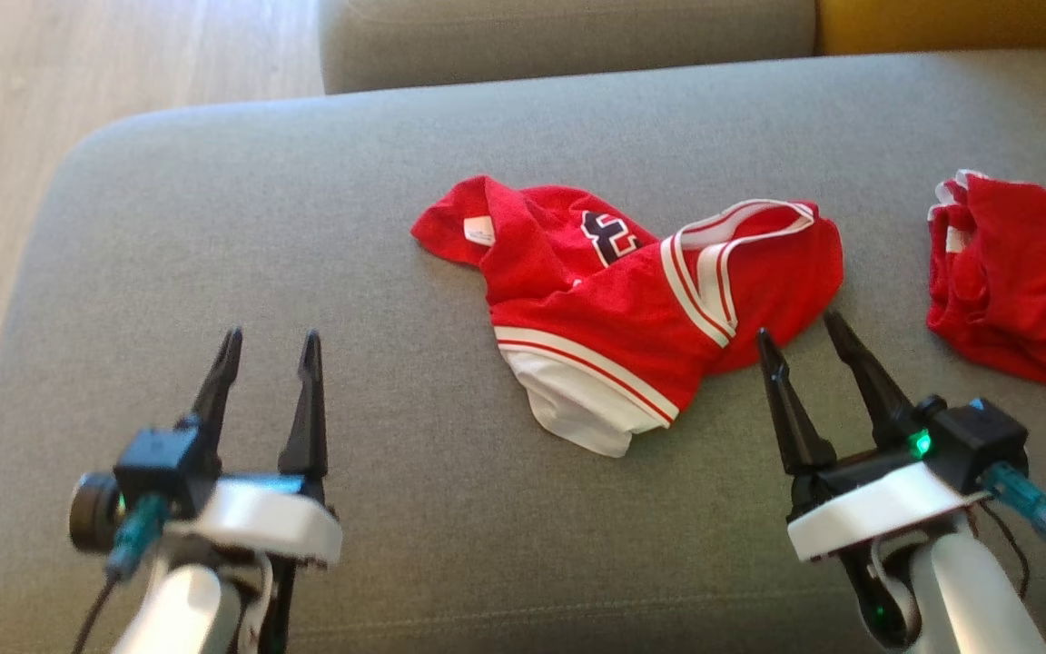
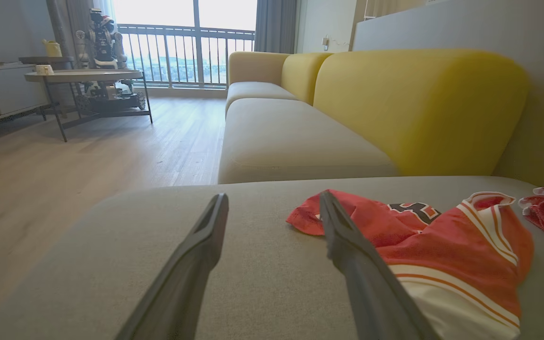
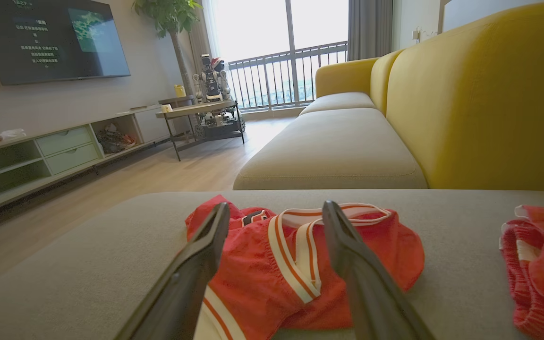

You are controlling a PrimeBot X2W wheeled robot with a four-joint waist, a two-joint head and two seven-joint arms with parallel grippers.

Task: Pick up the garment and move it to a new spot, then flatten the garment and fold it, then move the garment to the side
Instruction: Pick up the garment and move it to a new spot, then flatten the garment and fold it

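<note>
Spread and empty, the dark two-fingered left gripper [image 1: 271, 334] and right gripper [image 1: 797, 325] hover over the grey fabric cushion [image 1: 305, 227], the crumpled red-and-white jersey [image 1: 614, 300] lying just ahead of the right one, where a shallow pinch could snag one layer and drag it bunched.

Seating: grey sofa [image 1: 214, 227], yellow backrests [image 3: 489, 94] | Floor [image 2: 64, 165]: pale wood | Window [image 2: 182, 47]: railed, daylit | Table [image 2: 83, 75]: near window | Wall: television [image 3: 50, 40]
</note>
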